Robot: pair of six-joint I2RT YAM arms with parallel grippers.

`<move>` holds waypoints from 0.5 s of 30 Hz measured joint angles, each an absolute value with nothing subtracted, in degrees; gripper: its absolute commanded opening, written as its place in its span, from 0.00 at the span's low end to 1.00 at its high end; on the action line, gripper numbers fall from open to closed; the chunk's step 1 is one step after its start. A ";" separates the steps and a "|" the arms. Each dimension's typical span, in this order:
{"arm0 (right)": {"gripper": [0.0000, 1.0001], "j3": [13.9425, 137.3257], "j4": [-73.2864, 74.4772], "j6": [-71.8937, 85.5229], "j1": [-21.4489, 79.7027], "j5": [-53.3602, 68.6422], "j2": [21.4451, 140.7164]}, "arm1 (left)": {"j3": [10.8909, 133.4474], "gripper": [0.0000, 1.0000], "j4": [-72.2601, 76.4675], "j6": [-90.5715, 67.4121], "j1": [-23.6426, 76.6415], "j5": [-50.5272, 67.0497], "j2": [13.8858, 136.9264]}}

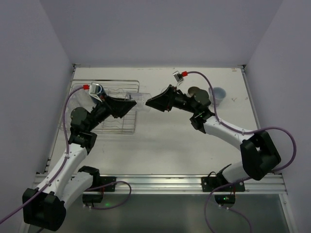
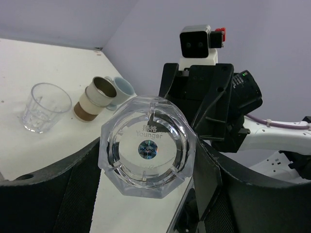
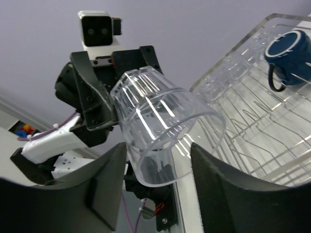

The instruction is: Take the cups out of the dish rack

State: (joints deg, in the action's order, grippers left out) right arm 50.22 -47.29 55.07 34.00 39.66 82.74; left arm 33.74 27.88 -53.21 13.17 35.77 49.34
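Handover: left gripper (image 1: 131, 103) clamps tumbler (image 3: 165, 121) (base end); right gripper (image 3: 158, 151) straddles the rim, grip unclear. Close it squarely before left lets go.

Our left gripper (image 1: 131, 105) and right gripper (image 1: 150, 102) meet tip to tip at the right edge of the dish rack (image 1: 116, 127), a clear tumbler (image 1: 141, 98) between them. We see a brown cup (image 1: 196, 91) and a pale blue cup (image 1: 218, 95) side by side on the table (image 1: 170, 145), far right.
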 measured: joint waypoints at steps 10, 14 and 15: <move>0.25 52.90 -56.25 63.22 36.03 42.28 87.50 | 28.16 0.18 37.04 -55.99 14.98 33.43 48.82; 0.00 53.78 -59.68 66.67 36.29 42.26 88.42 | 28.12 0.44 37.58 -56.01 15.05 32.73 48.73; 0.00 53.78 -60.18 67.05 36.36 42.52 88.27 | 28.25 0.65 36.99 -55.61 15.05 32.71 48.34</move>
